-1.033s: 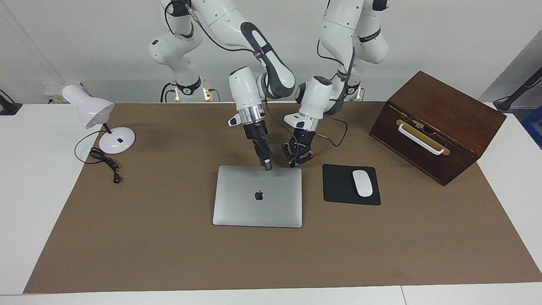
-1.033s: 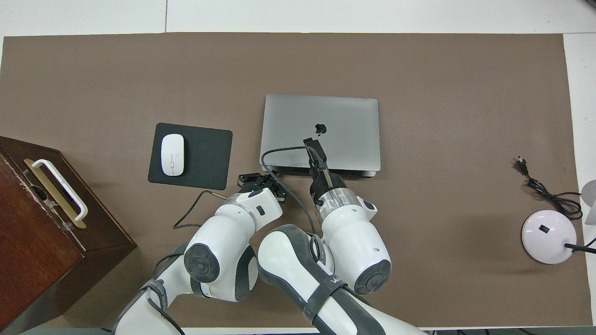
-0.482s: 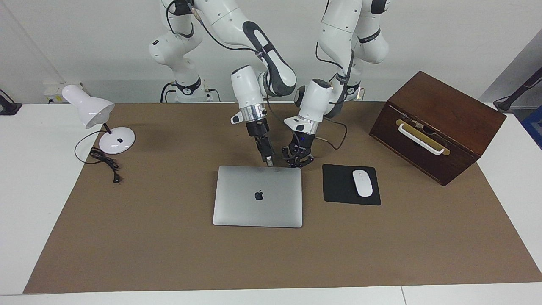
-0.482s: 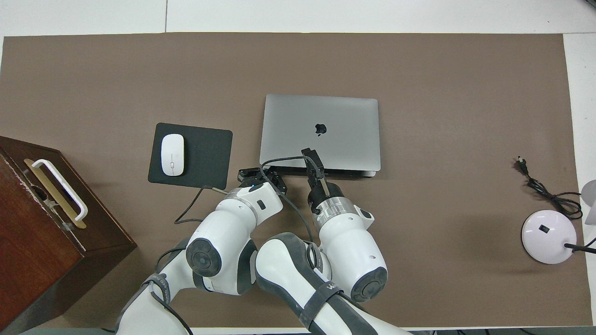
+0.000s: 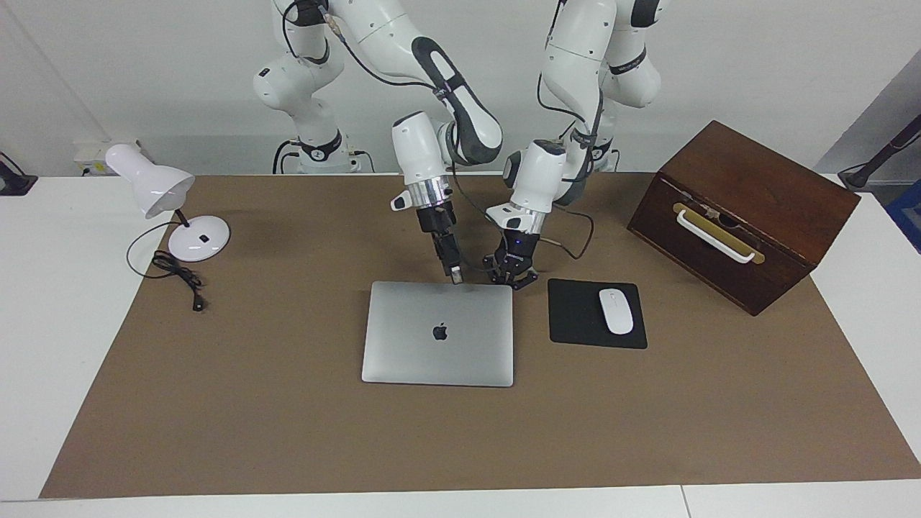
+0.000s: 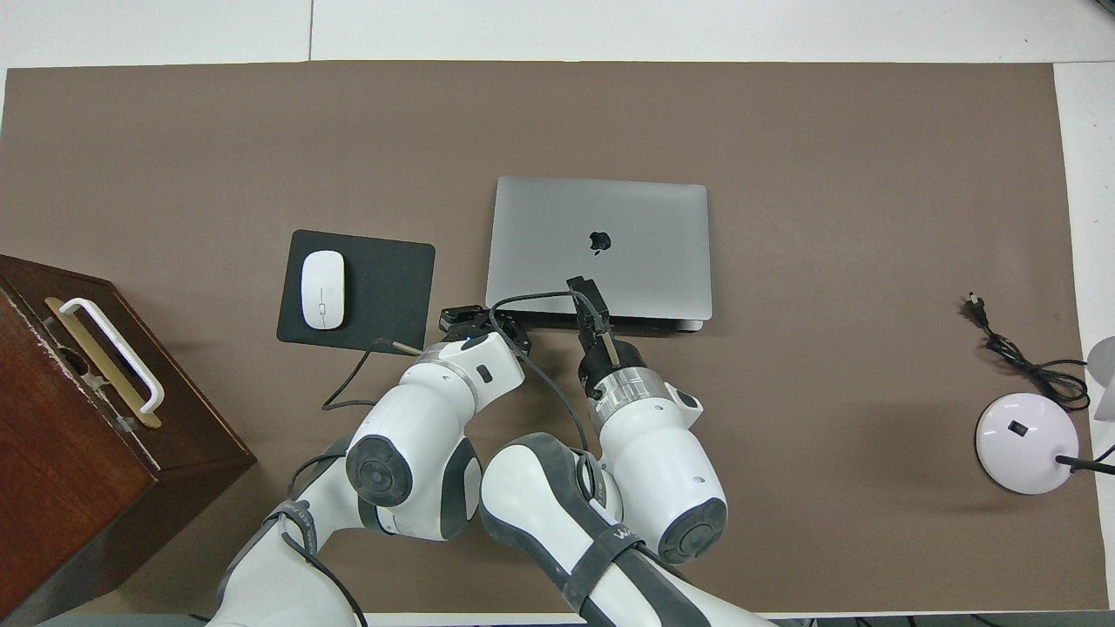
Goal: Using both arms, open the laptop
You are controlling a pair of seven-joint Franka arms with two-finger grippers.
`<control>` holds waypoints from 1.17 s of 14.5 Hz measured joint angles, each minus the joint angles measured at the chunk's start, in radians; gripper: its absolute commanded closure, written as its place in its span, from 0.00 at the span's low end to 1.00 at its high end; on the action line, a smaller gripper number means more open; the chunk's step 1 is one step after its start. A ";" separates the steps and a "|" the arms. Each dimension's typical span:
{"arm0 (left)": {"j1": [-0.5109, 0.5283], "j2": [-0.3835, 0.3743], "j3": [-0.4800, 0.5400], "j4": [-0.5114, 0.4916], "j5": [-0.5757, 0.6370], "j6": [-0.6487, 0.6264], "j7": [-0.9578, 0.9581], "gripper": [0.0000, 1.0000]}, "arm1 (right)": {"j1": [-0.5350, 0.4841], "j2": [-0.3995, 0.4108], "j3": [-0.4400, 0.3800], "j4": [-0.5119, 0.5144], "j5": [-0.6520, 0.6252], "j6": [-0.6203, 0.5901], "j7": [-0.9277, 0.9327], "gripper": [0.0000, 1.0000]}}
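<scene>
Box [image 5: 741, 212], dark wood, shut, sits at the left arm's end of the worktop [image 5: 288, 432], contents hidden. Since a second ago the right end effector [image 5: 456, 275] has lifted slightly off the laptop's [image 5: 437, 334] robot-side edge; its fingers are wide open, empty. The left end effector [image 5: 511, 277] shifted toward the mousepad [image 5: 579, 316], fingers apparently spread. Laptop lies closed, mid-worktop, silver lid up.

White mouse [image 5: 616, 311] on black pad [image 5: 575, 316], wooden box [image 5: 741, 212], desk lamp [image 5: 169, 205], seemingly unplugged
</scene>
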 measured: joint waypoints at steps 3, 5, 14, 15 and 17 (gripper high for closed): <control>0.000 0.006 0.000 0.000 0.009 0.013 0.001 1.00 | -0.009 0.000 -0.001 0.000 0.000 0.000 -0.009 0.00; 0.000 0.010 0.000 0.002 0.015 0.022 0.001 1.00 | -0.013 0.000 -0.002 0.000 0.000 0.000 -0.011 0.00; 0.028 0.021 -0.001 0.009 0.085 0.030 0.002 1.00 | -0.049 0.001 -0.002 0.001 -0.014 0.000 -0.035 0.00; 0.029 0.022 -0.001 0.009 0.087 0.031 0.002 1.00 | -0.051 0.003 -0.002 0.001 -0.021 0.000 -0.035 0.00; 0.030 0.025 -0.001 0.009 0.093 0.038 0.002 1.00 | -0.058 0.007 -0.002 0.005 -0.029 0.000 -0.035 0.00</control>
